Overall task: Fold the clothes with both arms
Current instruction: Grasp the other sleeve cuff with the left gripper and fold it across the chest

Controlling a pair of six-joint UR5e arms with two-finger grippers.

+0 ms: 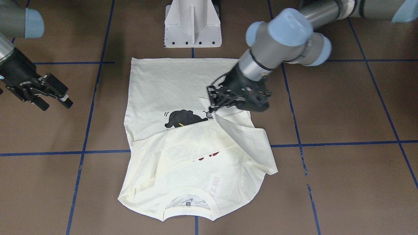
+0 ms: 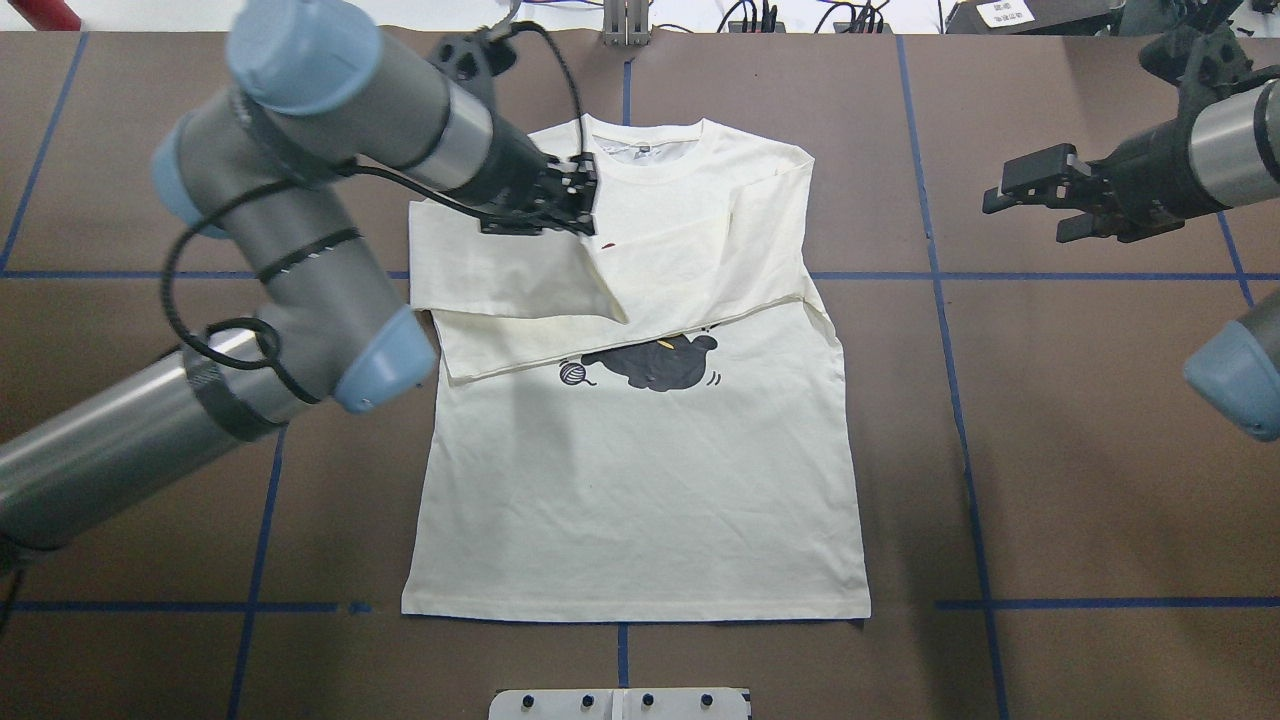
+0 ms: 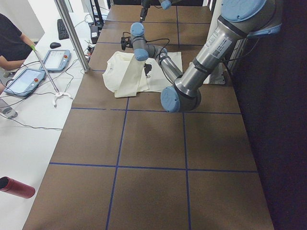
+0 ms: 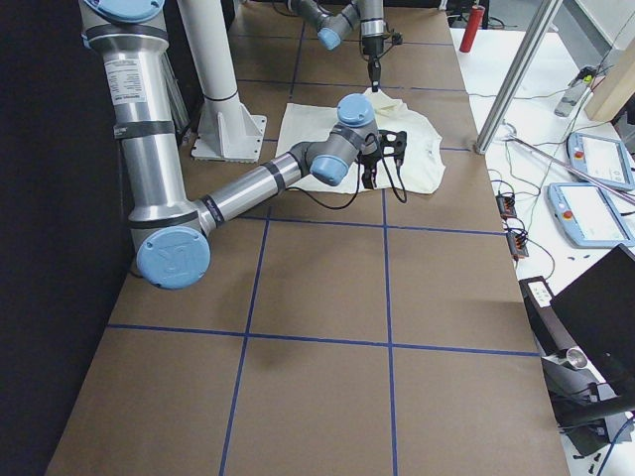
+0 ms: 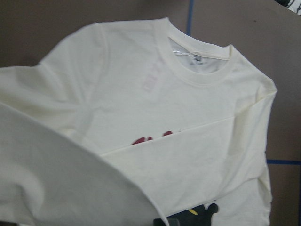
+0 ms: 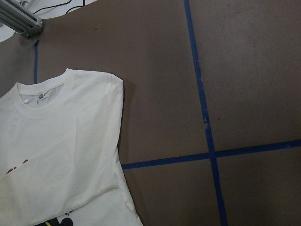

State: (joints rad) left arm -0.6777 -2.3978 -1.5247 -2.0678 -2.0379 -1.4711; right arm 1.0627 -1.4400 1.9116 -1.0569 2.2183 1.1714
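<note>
A sleeve (image 2: pixel 500 275) of the cream cat-print shirt (image 2: pixel 640 500) is being pinched by the left gripper (image 2: pixel 583 210). The right gripper (image 2: pixel 1025 220) is being held wide.

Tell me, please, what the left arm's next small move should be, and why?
Probably lay the sleeve down across the shirt, then let go: the left gripper still holds it up, mid-fold, and the right gripper hangs open, off to the side.

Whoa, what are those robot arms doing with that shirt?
Two grey robot arms are folding a cream long-sleeved T-shirt with a black cat print on the brown table. One sleeve already lies folded across its chest. The left gripper is holding the other sleeve up above the table, mid-fold. The right gripper hangs open, off to the side, touching nothing.
</note>
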